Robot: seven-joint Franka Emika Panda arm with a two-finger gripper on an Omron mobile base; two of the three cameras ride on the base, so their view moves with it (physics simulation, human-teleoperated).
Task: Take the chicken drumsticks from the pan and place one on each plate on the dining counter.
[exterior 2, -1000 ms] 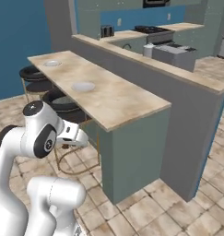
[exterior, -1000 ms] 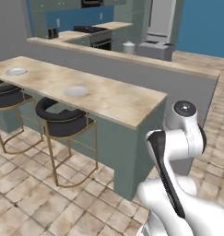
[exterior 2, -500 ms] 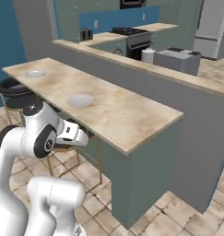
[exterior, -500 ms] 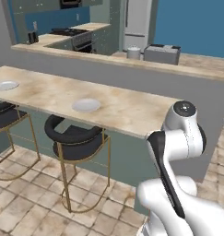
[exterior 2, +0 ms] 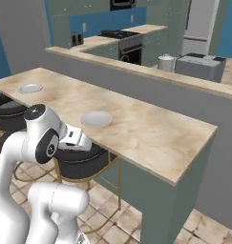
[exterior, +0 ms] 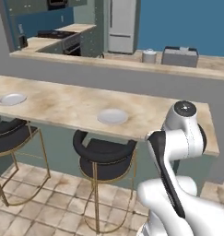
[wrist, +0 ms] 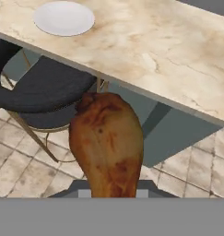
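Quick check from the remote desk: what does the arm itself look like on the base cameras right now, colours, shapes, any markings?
The arm is glossy white with rounded, tube-like links. A round joint cap at its top is dark grey with a small light centre. A black strip runs along the link below it. In the right base view the same cap shows dark, beside a black ring at the joint. I can see no loose cables and no readable markings.

I'm seeing beige, smooth marble-patterned stone on the dining counter (exterior: pixel 76 103), matt grey-white ceramic plates (exterior: pixel 112 116), gold metal legs under black cushioned stools (exterior: pixel 104 159), and a glossy, browned chicken drumstick (wrist: pixel 108 143).
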